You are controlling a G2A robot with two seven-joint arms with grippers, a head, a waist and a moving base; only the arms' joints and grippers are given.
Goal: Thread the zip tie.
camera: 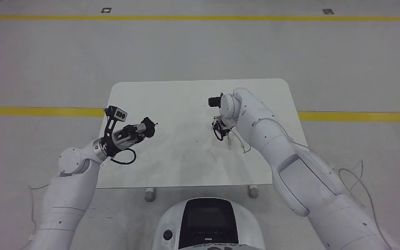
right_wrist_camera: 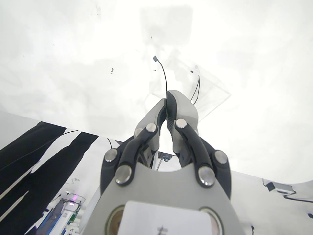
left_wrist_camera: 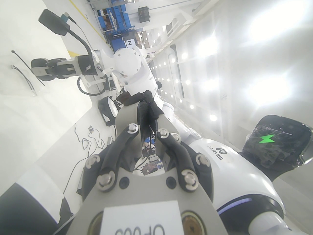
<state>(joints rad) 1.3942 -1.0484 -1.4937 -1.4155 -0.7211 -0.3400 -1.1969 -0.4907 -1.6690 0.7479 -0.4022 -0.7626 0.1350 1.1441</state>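
well, right gripper [right_wrist_camera: 167, 99] pinches thin curved black zip tie [right_wrist_camera: 164, 74].

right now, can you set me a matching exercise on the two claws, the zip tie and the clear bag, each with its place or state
Things:
1 right claw
2 left claw
3 zip tie
4 clear bag

Places or states:
a flat on the table, black ties in it
b held up off the table, black cloth at its tip
c shut, low over the table
d pinched, head end sticking out

Pairs: 1-c, 2-b, 3-d, 4-a
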